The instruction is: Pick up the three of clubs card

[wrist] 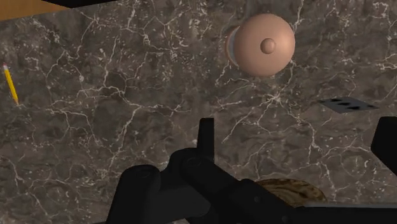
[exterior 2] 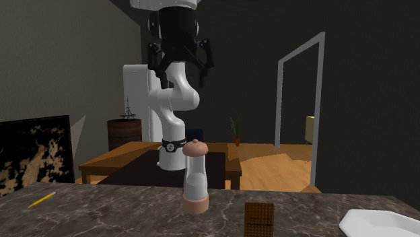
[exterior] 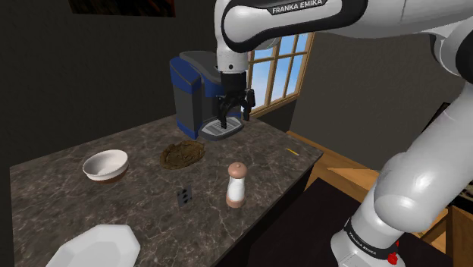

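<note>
The card (exterior: 183,196) is small and grey with three dark club pips. It stands nearly upright on the dark marble counter (exterior: 91,205), a little to the shoulder view's left of a pepper mill. From the second exterior view its brown patterned back (exterior 2: 259,219) shows. In the wrist view the card (wrist: 344,104) lies beyond the fingertips, off to the side of the right finger (wrist: 385,141). My gripper (exterior: 236,111) hangs high above the counter, open and holding nothing (exterior 2: 182,73) (wrist: 294,140).
A tan-topped pepper mill (exterior: 236,185) (wrist: 261,43) stands close to the card. A brown woven mat (exterior: 183,153), white bowl (exterior: 105,164), white plate (exterior: 95,246), yellow pencil (exterior: 292,152) and blue-grey coffee machine (exterior: 195,92) share the counter.
</note>
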Robot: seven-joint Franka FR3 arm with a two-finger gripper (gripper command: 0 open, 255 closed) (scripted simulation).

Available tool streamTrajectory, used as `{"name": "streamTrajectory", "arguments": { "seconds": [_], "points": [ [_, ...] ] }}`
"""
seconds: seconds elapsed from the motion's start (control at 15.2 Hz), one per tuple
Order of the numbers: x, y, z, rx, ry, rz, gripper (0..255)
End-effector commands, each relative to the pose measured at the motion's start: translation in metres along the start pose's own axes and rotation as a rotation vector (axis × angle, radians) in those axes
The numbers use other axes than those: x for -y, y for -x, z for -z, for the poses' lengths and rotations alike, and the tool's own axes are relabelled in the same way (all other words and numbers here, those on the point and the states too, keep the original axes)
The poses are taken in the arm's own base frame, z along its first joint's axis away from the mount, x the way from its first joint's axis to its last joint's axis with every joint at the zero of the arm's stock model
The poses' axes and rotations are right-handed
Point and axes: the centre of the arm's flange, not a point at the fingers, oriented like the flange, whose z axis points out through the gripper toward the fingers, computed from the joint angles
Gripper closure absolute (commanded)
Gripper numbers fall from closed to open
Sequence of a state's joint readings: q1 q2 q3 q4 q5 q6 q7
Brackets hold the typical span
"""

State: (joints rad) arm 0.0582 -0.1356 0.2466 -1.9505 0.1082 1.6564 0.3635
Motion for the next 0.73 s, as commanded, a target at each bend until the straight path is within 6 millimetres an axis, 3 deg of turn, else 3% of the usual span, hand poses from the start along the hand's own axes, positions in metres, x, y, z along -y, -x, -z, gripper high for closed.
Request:
{"name": "streamTrajectory", "arguments": {
  "seconds": [0.0, 0.66],
  "points": [
    [0.02, -0.021, -0.016, 0.05, 0.011, -0.005, 0],
    [0.111, -0.1, -0.116, 0.295, 0.066, -0.029, 0]
  ]
}}
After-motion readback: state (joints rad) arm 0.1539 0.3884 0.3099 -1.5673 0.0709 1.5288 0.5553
